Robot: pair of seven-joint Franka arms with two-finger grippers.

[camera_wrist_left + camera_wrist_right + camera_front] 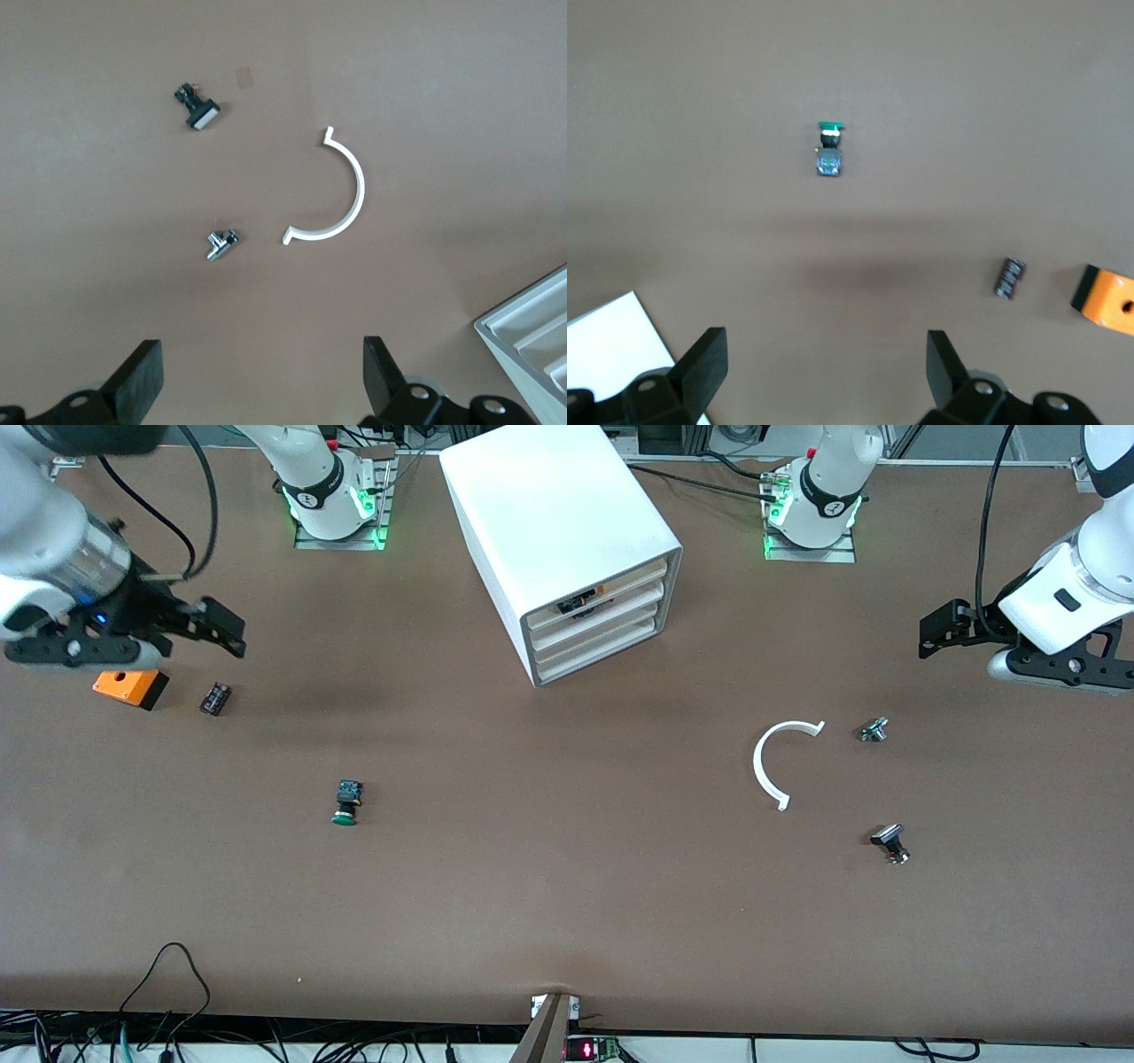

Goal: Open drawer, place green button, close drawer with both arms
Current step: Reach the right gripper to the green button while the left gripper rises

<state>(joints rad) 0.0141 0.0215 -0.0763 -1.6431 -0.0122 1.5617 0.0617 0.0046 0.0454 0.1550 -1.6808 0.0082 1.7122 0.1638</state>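
The white four-tier cabinet [567, 531] stands mid-table near the arm bases, and every drawer [602, 642] in it is shut. The green-capped button [346, 802] lies on its side on the brown table, nearer to the front camera than the cabinet and toward the right arm's end. It also shows in the right wrist view [829, 150]. My right gripper [226, 631] hangs open and empty over the table by the orange box; its wrist view shows it [827, 367] wide open. My left gripper [932, 631] hangs open and empty at the left arm's end, also wide open in its wrist view [263, 372].
An orange box [130, 687] and a small dark part [215, 698] lie under the right gripper. A white C-shaped ring [772, 762], a small metal piece [873, 730] and a black-and-silver flat-capped piece [890, 841] lie toward the left arm's end. Cables run along the table's front edge.
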